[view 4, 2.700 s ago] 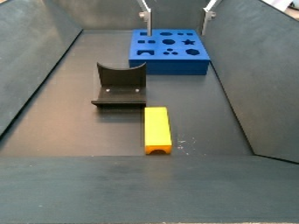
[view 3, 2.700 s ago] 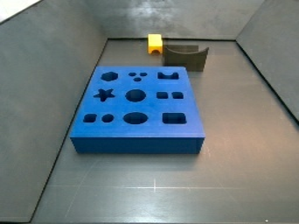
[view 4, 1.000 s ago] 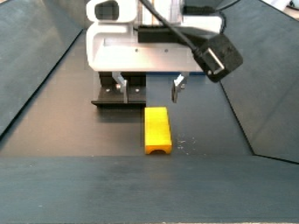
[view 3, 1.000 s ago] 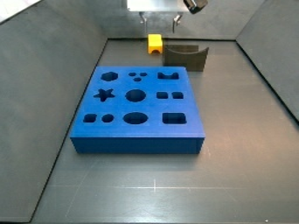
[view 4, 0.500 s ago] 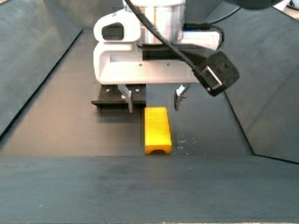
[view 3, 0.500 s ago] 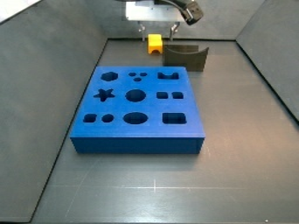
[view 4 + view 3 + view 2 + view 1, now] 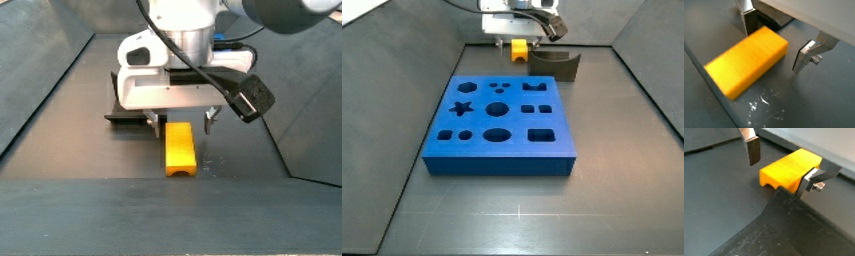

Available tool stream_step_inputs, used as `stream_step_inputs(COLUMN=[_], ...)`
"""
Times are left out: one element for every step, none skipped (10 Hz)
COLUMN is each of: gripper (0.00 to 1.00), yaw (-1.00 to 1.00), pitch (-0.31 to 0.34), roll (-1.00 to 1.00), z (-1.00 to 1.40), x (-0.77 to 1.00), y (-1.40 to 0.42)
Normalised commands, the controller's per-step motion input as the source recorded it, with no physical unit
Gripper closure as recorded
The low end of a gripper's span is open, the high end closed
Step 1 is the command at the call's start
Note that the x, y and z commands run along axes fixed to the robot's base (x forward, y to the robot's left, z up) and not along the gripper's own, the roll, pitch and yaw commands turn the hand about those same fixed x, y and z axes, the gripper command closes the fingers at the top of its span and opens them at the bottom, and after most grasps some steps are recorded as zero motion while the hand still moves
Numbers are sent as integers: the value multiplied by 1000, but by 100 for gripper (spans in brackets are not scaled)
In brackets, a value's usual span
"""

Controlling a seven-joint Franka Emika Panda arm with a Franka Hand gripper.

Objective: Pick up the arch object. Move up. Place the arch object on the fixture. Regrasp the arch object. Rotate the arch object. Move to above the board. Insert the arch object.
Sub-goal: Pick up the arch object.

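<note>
The arch object (image 7: 789, 172) (image 7: 745, 60) is a yellow-orange block lying flat on the dark floor, seen in both wrist views and in both side views (image 7: 179, 149) (image 7: 519, 48). Its notch shows at one end in a wrist view. My gripper (image 7: 778, 167) (image 7: 773, 46) (image 7: 183, 124) stands open, its two silver fingers (image 7: 751, 150) straddling the block's end nearest the fixture with gaps on both sides. The dark fixture (image 7: 556, 65) (image 7: 134, 98) stands just beside the block. The blue board (image 7: 498, 118), with its shaped holes, lies farther off; the arm hides it in a side view.
Grey walls (image 7: 422, 60) close in the floor on both sides and behind the block. A dark raised edge (image 7: 784, 223) runs close by the block in a wrist view.
The gripper has come down from above and moved over the yellow block; its fingers now sit lower, on either side of the block's end. The block, fixture and board have not moved.
</note>
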Motion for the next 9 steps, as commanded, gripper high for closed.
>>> stream_step_inputs(gripper=[0, 0, 0, 100, 100, 100, 100, 100, 100], yaw=[0, 0, 0, 0, 0, 0, 0, 0, 0], pitch=[-27, 0, 29, 0, 0, 0, 0, 0, 0], roll=[260, 0, 63, 11, 0, 0, 0, 0, 0], z=[-854, 0, 0, 0, 0, 0, 0, 0, 0], x=[-149, 0, 14, 0, 0, 0, 0, 0, 0], y=[0, -54, -54, 0, 0, 0, 0, 0, 0])
